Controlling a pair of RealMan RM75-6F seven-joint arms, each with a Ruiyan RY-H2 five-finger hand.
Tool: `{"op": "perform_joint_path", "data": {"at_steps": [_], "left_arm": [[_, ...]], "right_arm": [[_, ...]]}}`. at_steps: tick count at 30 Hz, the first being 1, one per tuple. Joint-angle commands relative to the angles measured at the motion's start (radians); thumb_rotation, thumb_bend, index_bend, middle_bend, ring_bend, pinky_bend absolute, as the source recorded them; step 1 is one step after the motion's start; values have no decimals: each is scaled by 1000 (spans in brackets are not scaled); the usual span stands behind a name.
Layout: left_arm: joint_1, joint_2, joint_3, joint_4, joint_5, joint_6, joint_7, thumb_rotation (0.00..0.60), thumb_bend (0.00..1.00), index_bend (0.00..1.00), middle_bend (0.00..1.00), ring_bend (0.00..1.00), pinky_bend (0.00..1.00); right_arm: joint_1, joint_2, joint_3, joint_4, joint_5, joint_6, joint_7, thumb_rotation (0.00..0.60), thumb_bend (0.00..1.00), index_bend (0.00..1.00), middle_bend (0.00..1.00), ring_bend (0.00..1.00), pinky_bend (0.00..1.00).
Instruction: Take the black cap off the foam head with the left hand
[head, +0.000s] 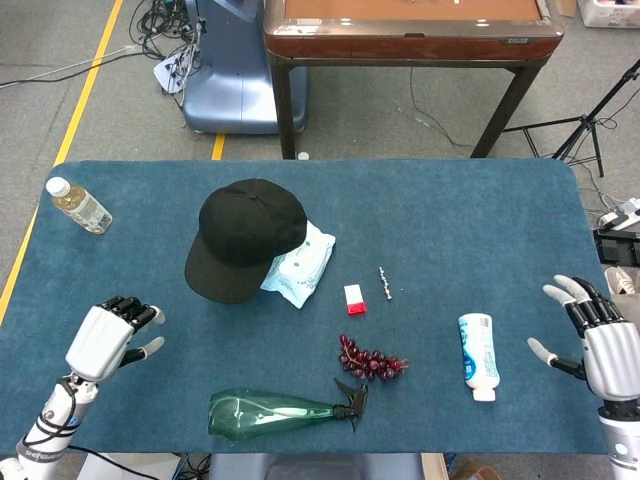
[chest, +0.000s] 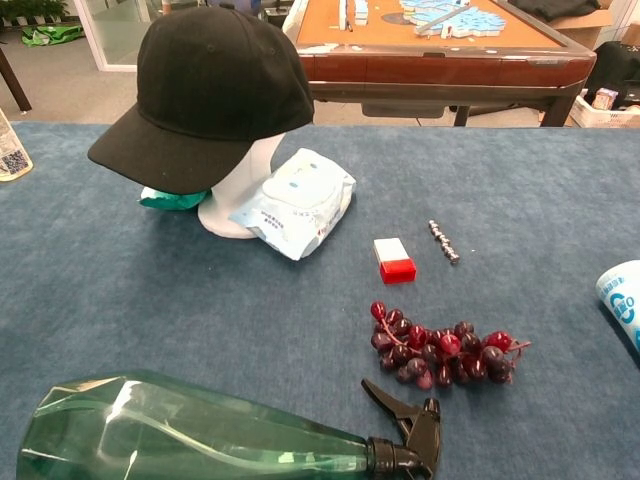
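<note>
Cap (head: 248, 232) sits on the foam head (chest: 243, 188), looks light and soft, best pinched at its stiff brim; left hand (head: 108, 334) empty, fingers loosely apart, well away.

Even, bright indoor light in both views; no hard shadows. Soft faint shadow under black cap (head: 245, 238) brim on blue desk (head: 450, 230). Cap reads as near-flat black, little surface detail. Small highlights on green spray bottle (chest: 190, 435) in chest view, glints on glossy brown table (head: 410, 30) far behind desk. Head view sharp across desk. Chest view: bottle at near edge slightly soft, mild wide-angle stretch at frame edges.
</note>
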Motion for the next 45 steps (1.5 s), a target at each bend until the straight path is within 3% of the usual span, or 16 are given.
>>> {"op": "perform_joint_path", "data": {"at_steps": [1, 26, 45], "left_arm": [[-41, -28, -13, 16, 2, -38, 19, 600, 1, 559, 737, 570, 627], [-220, -228, -39, 248, -38, -90, 27, 600, 0, 528, 737, 572, 627], [-285, -421, -40, 623, -39, 125, -114, 600, 0, 547, 744, 578, 627]], "right_arm": [[-2, 2, 1, 0, 1, 4, 3, 600, 134, 255, 204, 157, 303], [-16, 19, 8, 0, 12, 19, 41, 600, 134, 255, 204, 157, 303], [-21, 23, 11, 2, 14, 23, 54, 600, 134, 255, 205, 157, 302]]}}
